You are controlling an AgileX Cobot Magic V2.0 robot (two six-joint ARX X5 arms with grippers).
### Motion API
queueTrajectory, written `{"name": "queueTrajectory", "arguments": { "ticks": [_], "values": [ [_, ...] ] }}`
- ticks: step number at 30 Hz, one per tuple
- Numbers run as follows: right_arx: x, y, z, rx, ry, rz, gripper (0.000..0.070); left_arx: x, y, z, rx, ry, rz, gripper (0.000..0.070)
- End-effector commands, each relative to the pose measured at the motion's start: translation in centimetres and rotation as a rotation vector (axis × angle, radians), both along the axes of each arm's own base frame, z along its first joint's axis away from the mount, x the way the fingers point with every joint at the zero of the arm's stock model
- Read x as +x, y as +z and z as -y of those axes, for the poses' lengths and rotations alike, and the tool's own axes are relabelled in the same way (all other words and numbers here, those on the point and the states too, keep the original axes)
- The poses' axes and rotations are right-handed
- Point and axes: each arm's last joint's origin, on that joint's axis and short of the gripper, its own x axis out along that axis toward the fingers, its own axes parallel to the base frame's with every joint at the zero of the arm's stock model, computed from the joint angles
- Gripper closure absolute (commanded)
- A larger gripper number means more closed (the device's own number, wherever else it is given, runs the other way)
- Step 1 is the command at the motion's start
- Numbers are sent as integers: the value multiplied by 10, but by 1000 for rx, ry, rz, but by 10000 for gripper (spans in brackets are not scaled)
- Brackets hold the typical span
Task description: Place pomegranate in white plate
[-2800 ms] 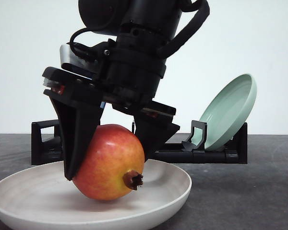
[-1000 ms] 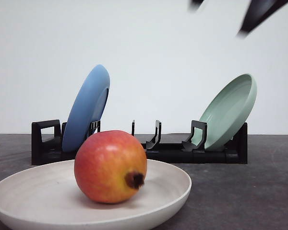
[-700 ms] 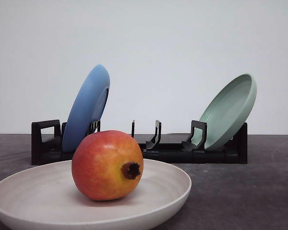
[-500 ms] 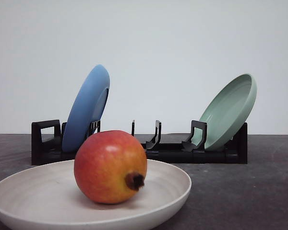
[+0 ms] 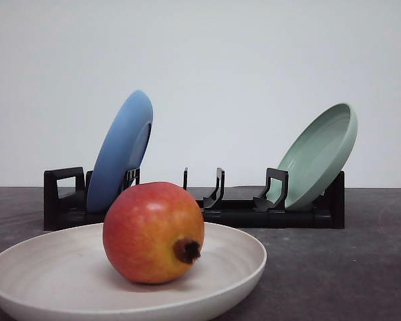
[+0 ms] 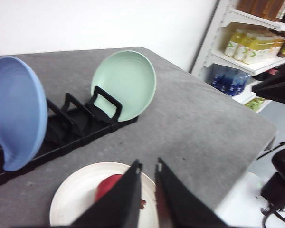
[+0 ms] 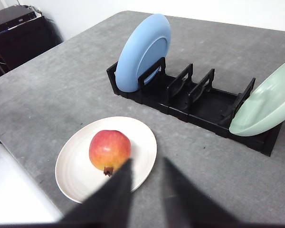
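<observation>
Pomegranate [image 5: 153,233], round, glossy red shading to yellow-orange, sits loose inside the shallow cream-white plate [image 5: 234,264] at the near edge of the grey table [image 5: 334,267], its dark crown nub pointing right. Behind, a black slotted rack [image 5: 220,208] holds a blue plate [image 5: 120,150] on the left and a pale green plate [image 5: 321,154] on the right. Wrist views look down from above: the left gripper [image 6: 147,166] has fingers nearly together, gripping nothing; the right gripper [image 7: 147,164] has fingers closed, also holding nothing.
</observation>
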Motion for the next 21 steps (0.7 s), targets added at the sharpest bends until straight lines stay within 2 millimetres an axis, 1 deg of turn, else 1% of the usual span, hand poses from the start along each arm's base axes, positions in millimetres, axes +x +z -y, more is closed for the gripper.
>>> {"name": "queueTrajectory", "arguments": {
  "ticks": [1,19,21],
  "values": [
    [0,2,-1,0,10,12,699,-1,3,0,-4,-12,15,700],
    [0,2,0,2,7,16,699,-1,2,0,-7,-12,16,700],
    [0,2,0,2,7,15,699,-1,0,-4,-34,-8,21,700]
  ]
}}
